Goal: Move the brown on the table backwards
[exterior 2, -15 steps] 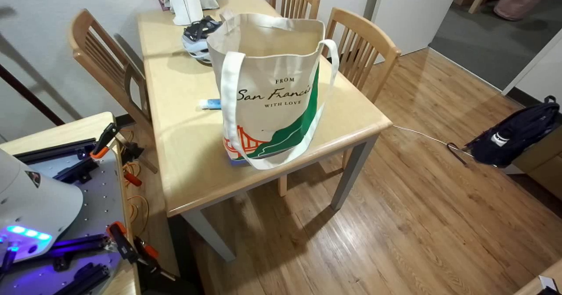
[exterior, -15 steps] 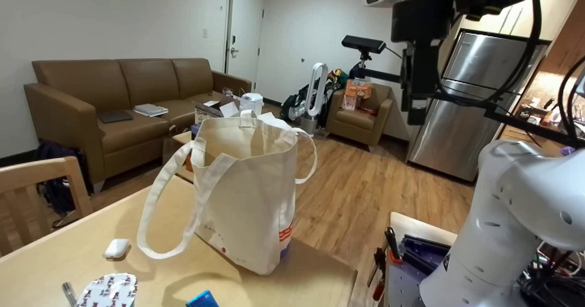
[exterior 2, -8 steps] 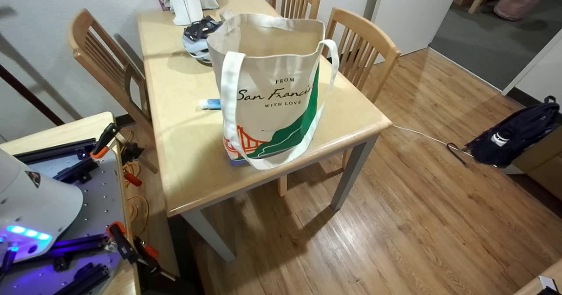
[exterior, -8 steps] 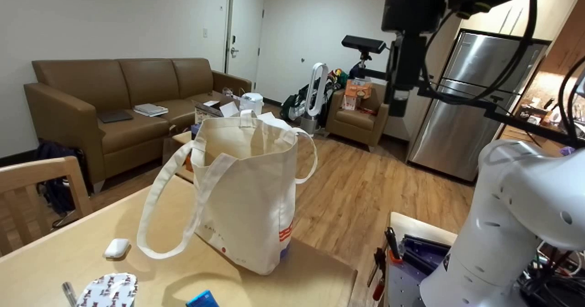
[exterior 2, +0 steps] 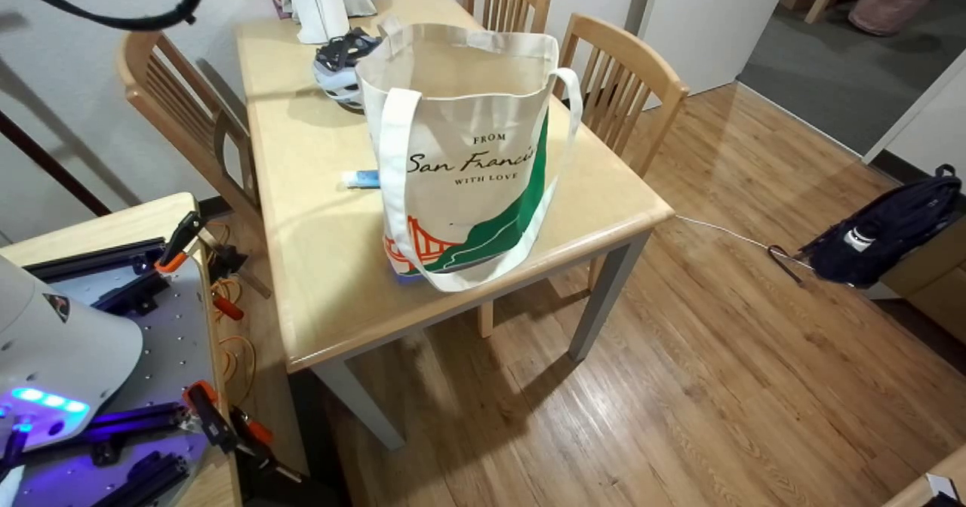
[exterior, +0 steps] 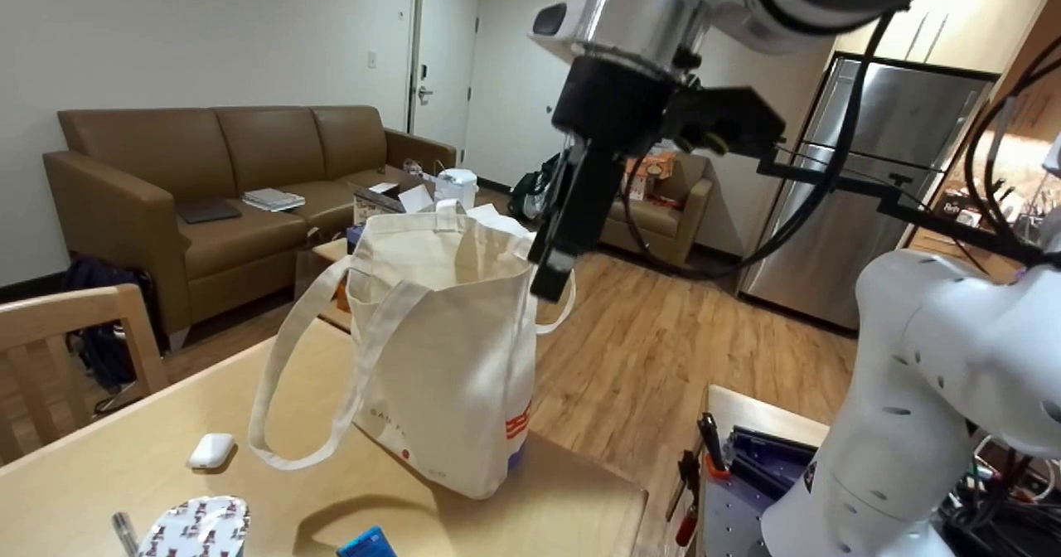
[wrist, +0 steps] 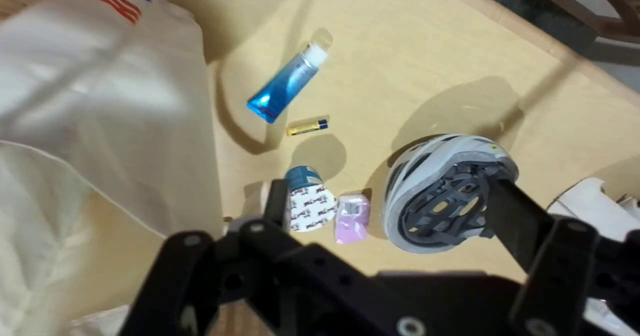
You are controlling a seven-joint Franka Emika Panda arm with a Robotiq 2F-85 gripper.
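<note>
Black gripper [exterior: 547, 274] lower, nearer cream bag [exterior: 452, 366]

A wood-toned tabletop [exterior 2: 313, 216] holds an upright cream tote bag [exterior 2: 468, 156] near its edge, with a blue tube [wrist: 286, 84], yellow stick [wrist: 306, 127], lidded cup [wrist: 311, 207], purple packet [wrist: 352, 218], white case [exterior: 212, 451] and upturned helmet [wrist: 445, 196].

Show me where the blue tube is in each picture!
In an exterior view: blue tube, cut off at bottom, left of middle.
In an exterior view: blue tube, poking out left of big cream bag.
Wrist view: blue tube, above middle, slightly left.
Shared landmark: the big cream bag.
</note>
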